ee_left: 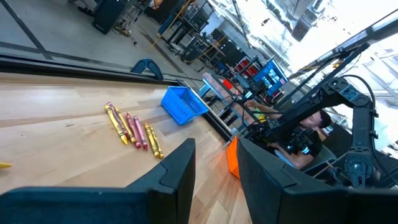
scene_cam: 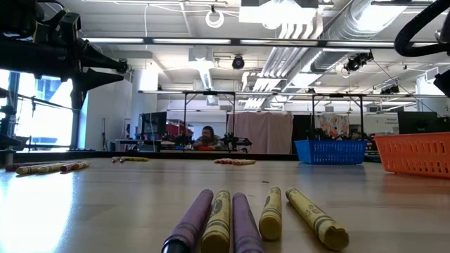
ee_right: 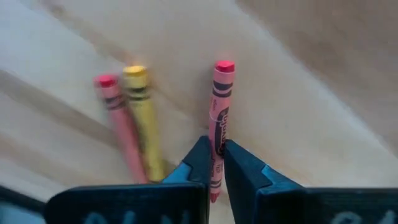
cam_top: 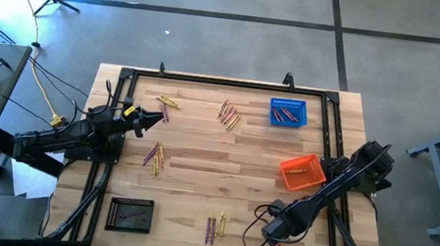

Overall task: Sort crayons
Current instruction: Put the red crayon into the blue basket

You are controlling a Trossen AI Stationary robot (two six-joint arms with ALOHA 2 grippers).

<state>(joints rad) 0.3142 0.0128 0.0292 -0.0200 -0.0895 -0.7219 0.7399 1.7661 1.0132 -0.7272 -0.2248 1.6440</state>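
crayons lie in scattered clusters on the wooden table (cam_top: 199, 162); right gripper (ee_right: 216, 163), at 5 o'clock, pinches a red crayon (ee_right: 219, 118) beside two more; left gripper (cam_top: 155, 119), at 9 o'clock, hovers spread.

A red crayon (ee_right: 219, 118) with black label markings is seen; beside it, a yellow crayon (ee_right: 143, 118) and another red one (ee_right: 119, 127). The surface (cam_top: 199, 162) is pale striped wood.
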